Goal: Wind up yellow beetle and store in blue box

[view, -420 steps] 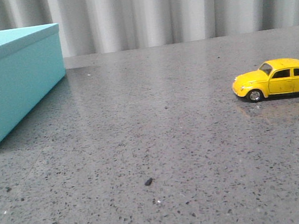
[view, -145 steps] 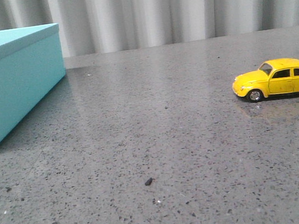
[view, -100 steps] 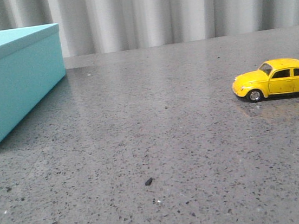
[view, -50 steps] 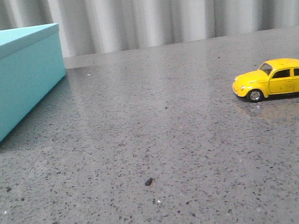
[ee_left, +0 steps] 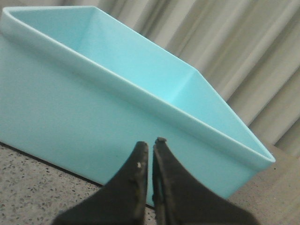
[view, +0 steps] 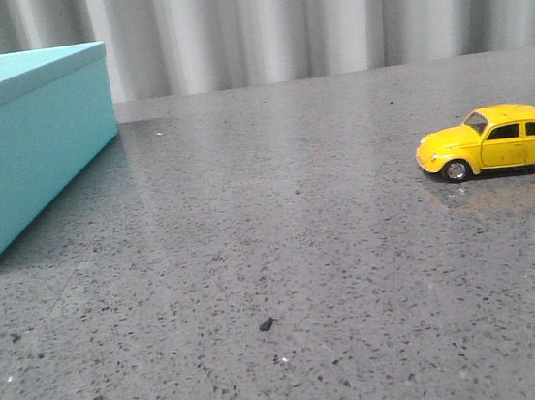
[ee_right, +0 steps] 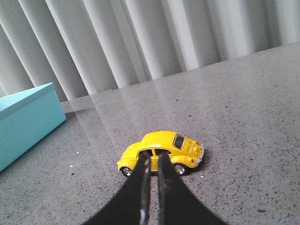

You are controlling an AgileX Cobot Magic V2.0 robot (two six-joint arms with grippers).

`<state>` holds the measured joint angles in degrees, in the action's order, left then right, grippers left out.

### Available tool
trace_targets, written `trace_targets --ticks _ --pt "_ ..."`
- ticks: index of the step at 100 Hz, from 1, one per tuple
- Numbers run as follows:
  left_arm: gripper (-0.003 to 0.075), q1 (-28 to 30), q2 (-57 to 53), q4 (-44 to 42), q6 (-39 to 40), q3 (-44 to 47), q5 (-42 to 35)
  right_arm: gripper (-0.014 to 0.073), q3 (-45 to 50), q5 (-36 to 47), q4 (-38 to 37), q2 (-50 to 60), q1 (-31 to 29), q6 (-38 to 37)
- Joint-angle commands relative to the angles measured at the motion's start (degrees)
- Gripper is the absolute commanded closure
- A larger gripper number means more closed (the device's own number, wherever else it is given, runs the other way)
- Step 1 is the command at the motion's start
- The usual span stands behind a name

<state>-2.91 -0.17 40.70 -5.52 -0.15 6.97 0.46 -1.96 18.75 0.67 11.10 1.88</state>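
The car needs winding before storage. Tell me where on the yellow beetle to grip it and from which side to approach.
Probably grip the yellow beetle across its doors, coming down from above with the right gripper. It stands upright on its wheels, side-on to the robot, and its flat flanks suit the fingers better than the rounded roof.

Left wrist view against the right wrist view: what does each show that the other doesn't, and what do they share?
Only the left wrist view shows the left gripper, fingers nearly together, and looks over the rim into the open blue box, with nothing visible inside. Only the right wrist view shows the yellow beetle standing on its wheels on the table and the right gripper, fingers nearly together, lined up with the car. Both show the blue box, the speckled grey table and the pale curtain behind.
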Motion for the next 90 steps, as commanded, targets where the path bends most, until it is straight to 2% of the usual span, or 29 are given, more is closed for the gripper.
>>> trace_targets --ticks 1,46,90 --pt "0.0741 0.4 -1.8 0.6 0.5 1.6 -3.1 0.0635 1.3 3.7 0.0 1.0 0.0 0.2" --pt "0.0741 0.4 -1.8 4.3 0.5 1.6 -2.5 0.0635 1.3 3.7 0.0 1.0 0.0 0.2" --pt "0.0741 0.4 -1.8 4.3 0.5 1.6 -2.4 0.0635 1.3 3.7 0.0 1.0 0.0 0.2"
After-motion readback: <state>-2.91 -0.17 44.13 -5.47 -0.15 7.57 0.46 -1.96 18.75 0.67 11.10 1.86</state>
